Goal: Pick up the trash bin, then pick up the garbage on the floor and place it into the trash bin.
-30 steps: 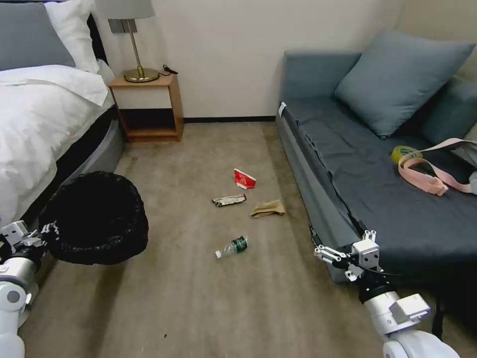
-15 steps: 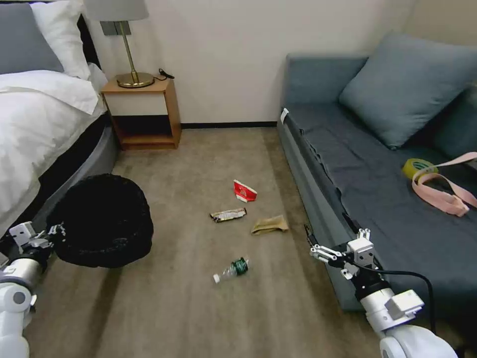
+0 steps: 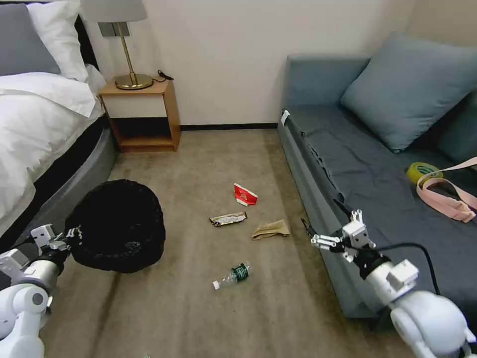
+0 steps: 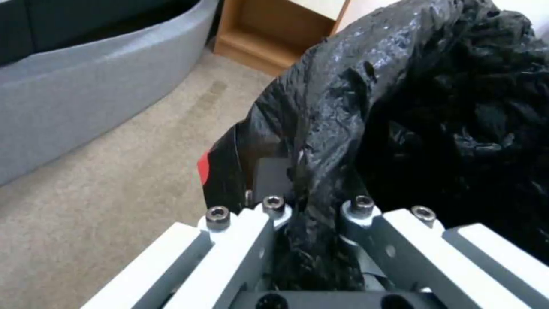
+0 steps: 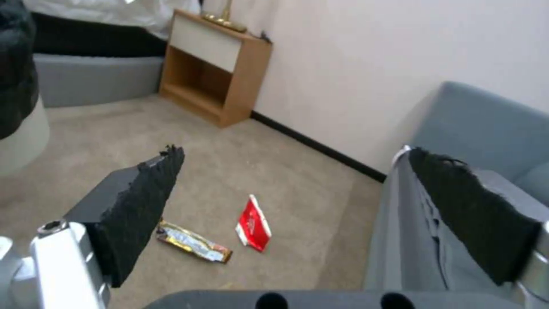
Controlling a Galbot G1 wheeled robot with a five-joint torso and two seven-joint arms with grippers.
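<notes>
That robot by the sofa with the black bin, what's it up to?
It is tidying litter off the carpet. Its left hand is clamped on the rim of the trash bin, holding it beside the bed. Its right hand hangs open near the sofa edge, holding nothing. A bottle, snack wrapper, brown paper bag and red carton lie on the floor.

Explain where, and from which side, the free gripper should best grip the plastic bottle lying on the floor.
Probably the middle of the bottle, at its green label, coming from above: it lies flat on open carpet, so the right gripper, open, can close across its round body.
</notes>
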